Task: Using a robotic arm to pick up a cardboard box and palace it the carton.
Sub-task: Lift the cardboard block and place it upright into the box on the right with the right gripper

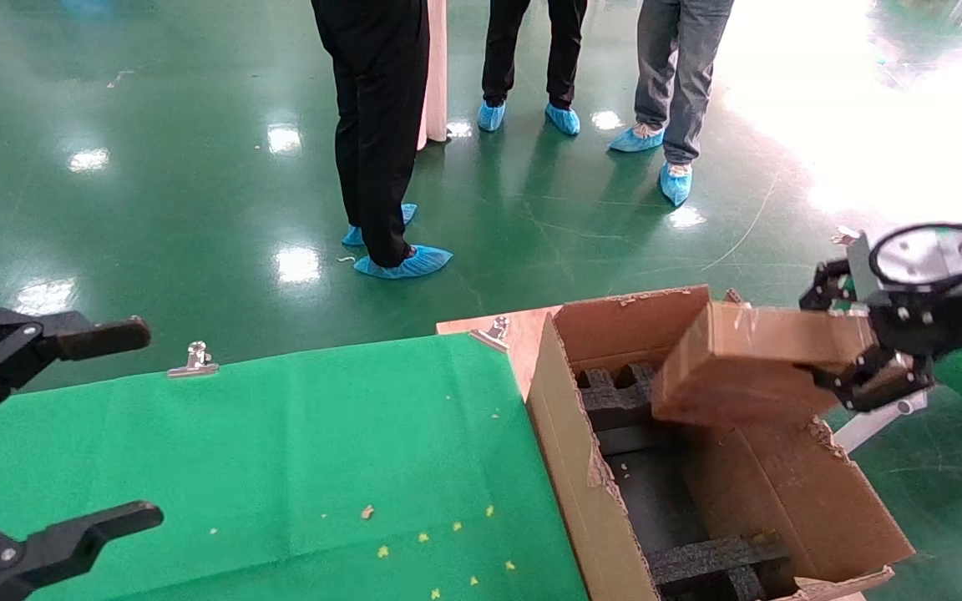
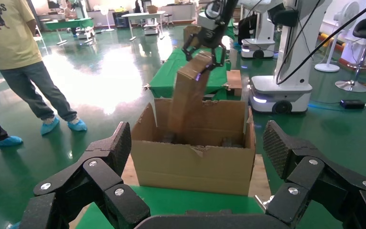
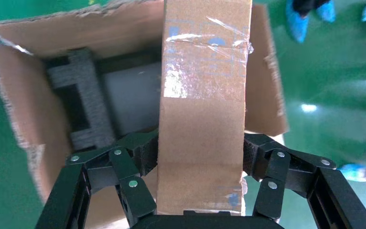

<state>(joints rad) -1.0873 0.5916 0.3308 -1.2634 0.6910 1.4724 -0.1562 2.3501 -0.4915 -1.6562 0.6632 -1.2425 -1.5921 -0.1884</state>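
Right gripper (image 1: pixel 869 355) clamps the small taped brown cardboard box (image 1: pixel 740 363) by one end; its long axis slants down ahead toward the large ragged-flapped brown carton (image 1: pixel 569 467), open directly beneath.

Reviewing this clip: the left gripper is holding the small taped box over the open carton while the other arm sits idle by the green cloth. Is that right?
Not quite: the right gripper holds the cardboard box over the carton, as the head view shows. The left gripper is the idle one, open by the green cloth.
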